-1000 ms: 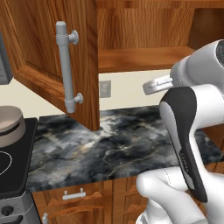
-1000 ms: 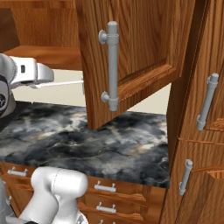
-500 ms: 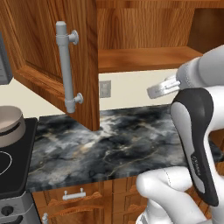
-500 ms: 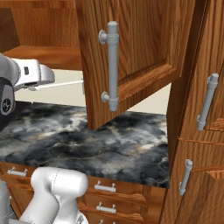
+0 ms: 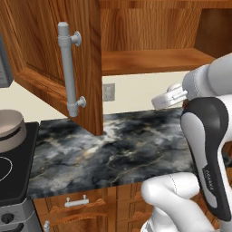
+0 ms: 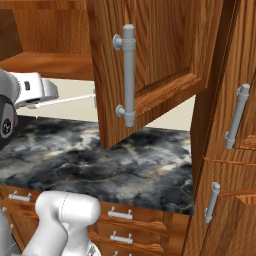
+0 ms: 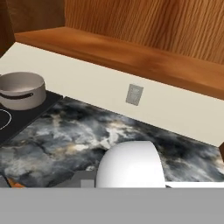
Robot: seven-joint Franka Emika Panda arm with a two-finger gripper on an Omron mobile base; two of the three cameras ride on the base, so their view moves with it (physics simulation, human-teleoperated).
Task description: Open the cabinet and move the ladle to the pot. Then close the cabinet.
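Ladle, a white round-bowled utensil (image 7: 130,164), sits just below the hand camera, apparently carried clear of the open reddish-brown wooden wall cabinet (image 5: 68,54) over the dark marbled counter (image 5: 122,149). The small grey metal saucepan (image 7: 21,89) waits on the black stovetop (image 7: 17,120), well apart. The gripper's fingers are apart, seemingly around the ladle's bowl.

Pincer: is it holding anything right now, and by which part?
The ladle, it seems: the pincer has its fingers apart around it, and its thin handle juts out sideways. The exact hold spot is hidden.
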